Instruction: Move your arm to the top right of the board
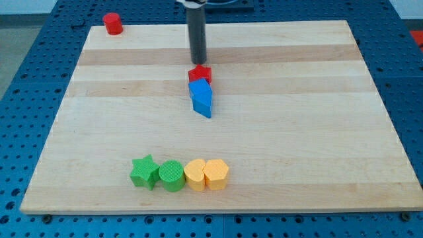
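Observation:
My tip (pixel 198 61) is the lower end of a dark rod coming down from the view's top centre. It stands on the wooden board (pixel 297 132) just above a red star block (pixel 200 73), close to it or touching; I cannot tell which. A blue block (pixel 201 98) with a pointed lower end lies right below the red star, touching it. The board's top right corner lies far to the right of my tip.
A red cylinder (pixel 113 24) stands at the board's top left corner. Near the bottom edge sits a row: green star (pixel 145 172), green cylinder (pixel 172 175), yellow heart-like block (pixel 216 173), yellow hexagon block. Blue perforated table surrounds the board.

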